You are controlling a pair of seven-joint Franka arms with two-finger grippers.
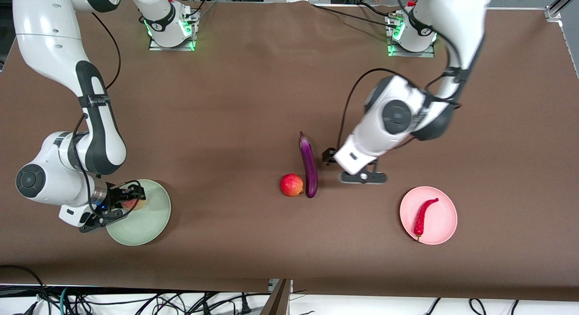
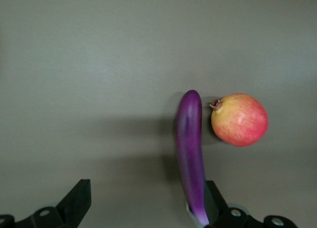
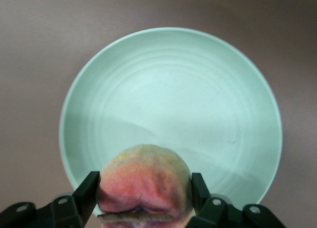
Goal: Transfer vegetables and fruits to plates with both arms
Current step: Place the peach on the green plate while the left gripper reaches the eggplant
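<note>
My right gripper (image 1: 129, 199) is shut on the yellowish-pink peach (image 1: 134, 202) and holds it over the edge of the pale green plate (image 1: 149, 222). In the right wrist view the peach (image 3: 143, 176) fills the jaws of the gripper (image 3: 145, 191) above the plate (image 3: 198, 99). My left gripper (image 1: 328, 156) is open over the table beside the purple eggplant (image 1: 309, 165). In the left wrist view the eggplant (image 2: 190, 149) runs along just inside one finger (image 2: 214, 201) of the gripper (image 2: 146, 201). The red pomegranate (image 1: 291, 184) is just beside the eggplant's blunt end. The red chili (image 1: 423, 215) lies on the pink plate (image 1: 445, 217).
The brown table cloth (image 1: 226, 125) covers the whole table. The pomegranate (image 2: 239, 119) sits close beside the eggplant. Cables hang below the table's front edge (image 1: 181, 288).
</note>
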